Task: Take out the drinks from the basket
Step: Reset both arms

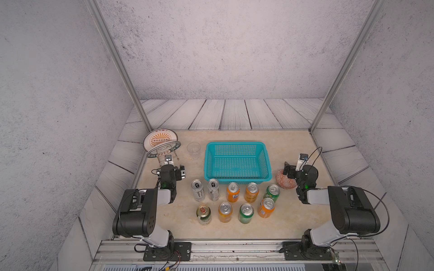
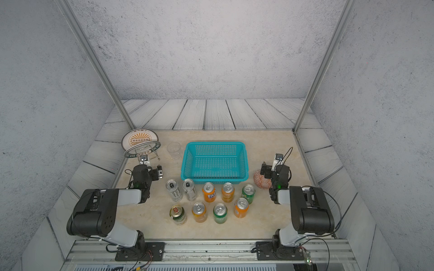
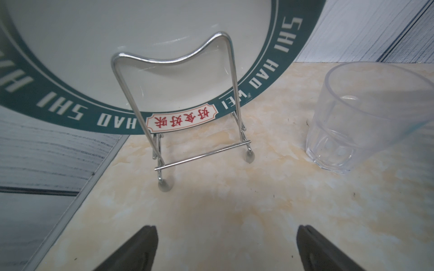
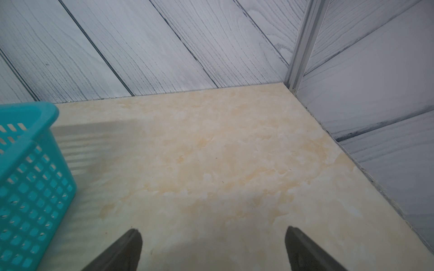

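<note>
The beige tabletop [image 1: 293, 218] is hemmed by grey plank walls [image 1: 234, 112], with bare room along the back and far right. The turquoise mesh basket [image 1: 236, 143] sits empty at centre; just below it nine upright cans [image 1: 233, 192] stand in two rows. Both arms [image 1: 138, 211] fold low at the sides, left gripper [image 3: 226, 232] and right gripper [image 4: 213, 231] spread wide, holding nothing.
</note>
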`<action>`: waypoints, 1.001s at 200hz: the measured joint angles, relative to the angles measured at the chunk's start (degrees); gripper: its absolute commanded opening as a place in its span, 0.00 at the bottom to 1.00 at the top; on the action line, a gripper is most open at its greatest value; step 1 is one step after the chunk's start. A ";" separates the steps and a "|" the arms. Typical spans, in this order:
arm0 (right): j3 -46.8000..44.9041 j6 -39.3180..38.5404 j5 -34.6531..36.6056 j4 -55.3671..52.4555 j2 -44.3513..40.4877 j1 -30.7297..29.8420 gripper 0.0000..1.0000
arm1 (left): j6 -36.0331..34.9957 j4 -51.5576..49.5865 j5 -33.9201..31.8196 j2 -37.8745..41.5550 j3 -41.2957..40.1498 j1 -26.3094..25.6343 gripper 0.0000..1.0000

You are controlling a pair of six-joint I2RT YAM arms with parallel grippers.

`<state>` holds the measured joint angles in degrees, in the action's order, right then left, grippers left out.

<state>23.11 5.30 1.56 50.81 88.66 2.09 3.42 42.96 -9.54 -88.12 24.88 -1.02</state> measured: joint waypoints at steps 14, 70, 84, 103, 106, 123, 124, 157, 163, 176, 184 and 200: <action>0.00 -0.02 0.02 0.00 0.00 -0.04 0.99 | 0.00 -0.09 0.00 0.00 0.00 0.00 0.99; 0.00 -0.04 0.02 0.00 0.00 -0.07 1.00 | 0.00 -0.31 0.00 0.00 0.00 0.00 0.99; 0.00 -0.04 0.02 0.00 0.00 -0.09 1.00 | 0.00 -0.31 0.00 0.00 0.00 0.00 0.99; 0.00 -0.04 0.02 0.00 0.00 -0.11 1.00 | 0.00 -0.31 0.00 0.00 0.00 0.00 0.99; 0.00 -0.04 0.02 0.00 0.00 -0.11 0.99 | 0.00 -0.31 0.00 0.00 0.00 0.00 0.99; 0.00 -0.04 0.02 0.00 0.00 -0.11 1.00 | 0.00 -0.31 0.00 0.00 0.00 0.00 0.99; 0.00 -0.04 0.02 0.00 0.00 -0.11 0.99 | 0.00 -0.31 0.02 0.00 0.00 0.00 0.99; 0.00 -0.07 0.02 0.00 0.02 -0.15 0.99 | -0.31 0.57 0.87 0.07 -0.17 0.00 0.99; 0.00 -0.07 0.02 0.00 0.00 -0.15 0.99 | -0.42 0.98 1.05 0.13 -0.37 0.00 0.99; 0.00 -0.07 0.02 0.00 0.00 -0.15 0.99 | -0.48 1.92 1.29 0.46 -1.05 0.00 0.99; 0.00 -0.07 0.02 0.00 0.00 -0.15 0.99 | -0.50 2.71 1.44 0.61 -1.55 0.00 0.99; 0.00 -0.07 0.02 0.00 0.00 -0.15 0.99 | -0.55 4.31 1.51 0.85 -2.82 0.00 0.99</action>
<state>23.11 5.23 1.58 50.81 88.66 1.93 2.87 47.27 -8.03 -87.26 22.06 -1.02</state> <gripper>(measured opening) 0.994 0.987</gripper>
